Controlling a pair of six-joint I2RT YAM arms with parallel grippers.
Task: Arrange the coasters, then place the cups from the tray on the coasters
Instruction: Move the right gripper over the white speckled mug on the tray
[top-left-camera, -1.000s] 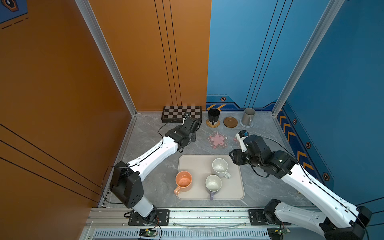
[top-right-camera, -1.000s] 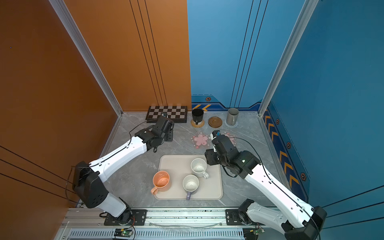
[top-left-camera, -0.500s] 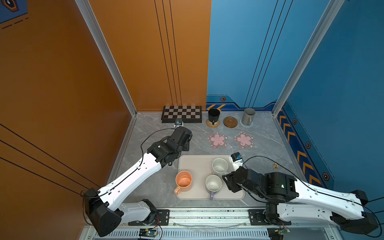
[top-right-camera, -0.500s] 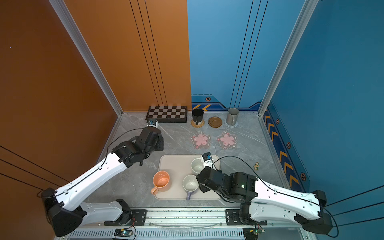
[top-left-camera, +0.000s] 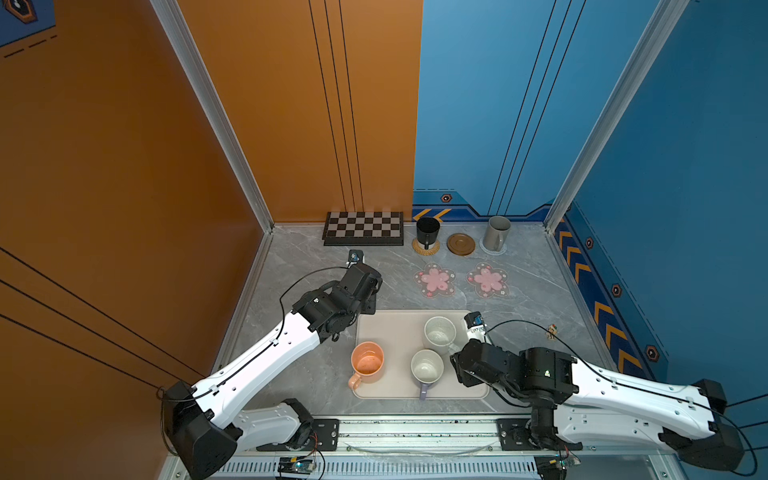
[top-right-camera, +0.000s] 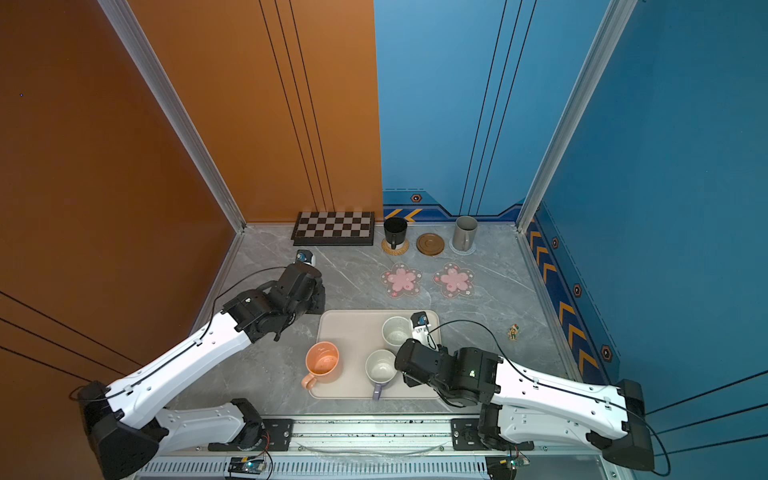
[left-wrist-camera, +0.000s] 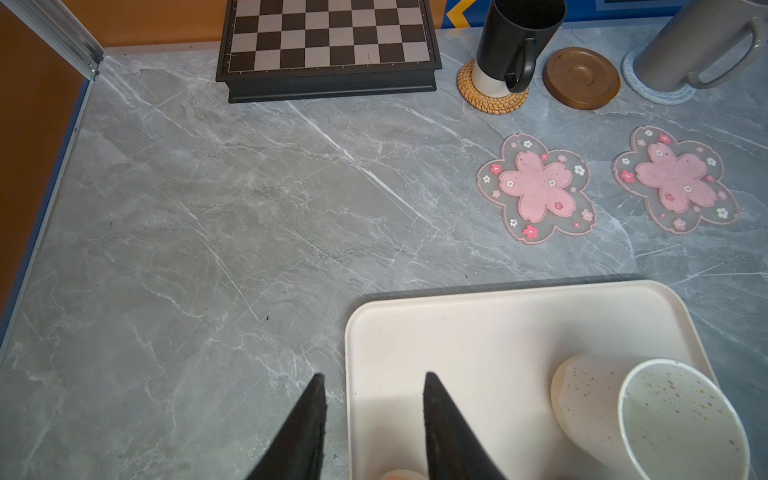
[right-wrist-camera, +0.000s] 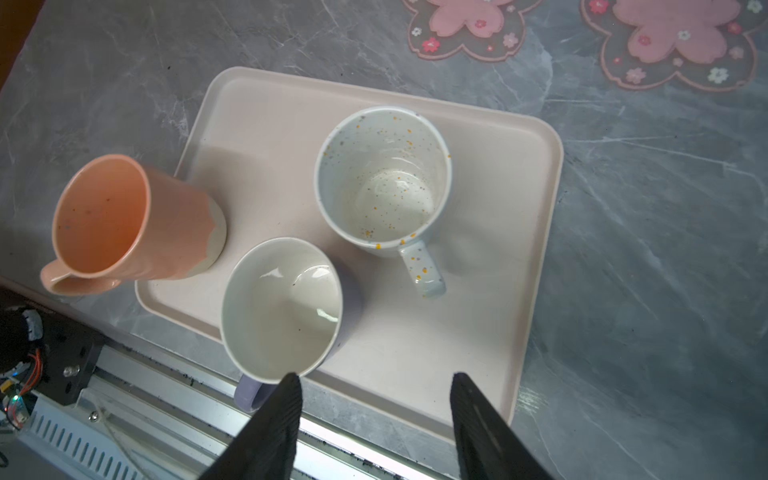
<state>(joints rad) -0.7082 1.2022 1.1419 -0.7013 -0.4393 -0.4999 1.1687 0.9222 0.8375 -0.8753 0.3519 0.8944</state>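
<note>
On the cream tray (top-left-camera: 399, 328) stand the peach-orange cup (top-left-camera: 367, 362), the white speckled cup (top-left-camera: 439, 331) and the lavender cup (top-left-camera: 427, 366). At the back, the black cup (top-left-camera: 428, 230) sits on the rattan coaster (top-left-camera: 426, 248) and the grey cup (top-left-camera: 497, 232) on the grey-blue coaster (left-wrist-camera: 660, 93). The brown coaster (top-left-camera: 461, 243) and two pink blossom coasters (top-left-camera: 435, 280) (top-left-camera: 487, 279) are bare. My left gripper (left-wrist-camera: 372, 376) hangs open and empty over the tray's far-left corner. My right gripper (right-wrist-camera: 376, 376) is open and empty over the tray's right side, beside the lavender cup (right-wrist-camera: 282, 307).
A chessboard (top-left-camera: 363, 227) lies against the back wall, left of the black cup. A small figurine (top-left-camera: 552, 331) stands on the table right of the tray. The metal rail (top-left-camera: 415, 428) runs along the front edge, and walls close in the sides.
Both arms have drawn back toward the front. The left gripper came from near the chessboard to the tray's corner. The right came from beside the pink coasters to the tray's right side.
</note>
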